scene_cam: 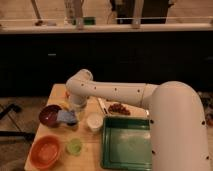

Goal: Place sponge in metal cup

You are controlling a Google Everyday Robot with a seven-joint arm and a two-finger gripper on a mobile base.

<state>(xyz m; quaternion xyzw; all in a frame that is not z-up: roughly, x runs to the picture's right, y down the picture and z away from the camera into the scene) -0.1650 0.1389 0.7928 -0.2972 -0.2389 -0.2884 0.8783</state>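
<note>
Camera view shows your gripper (75,107) above the sponge; finger spread I cannot tell. Sponge (66,116) seemingly beside the purple bowl (50,115). Next, confirm placement.

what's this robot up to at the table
A white robot arm reaches across a small wooden table toward its far left side, where its gripper hangs low above a light-blue sponge. The sponge lies beside a purple bowl; the metal cup it is meant for cannot be made out under it. Nearby stand a white cup, a green cup, an orange bowl and a green tray.
</note>
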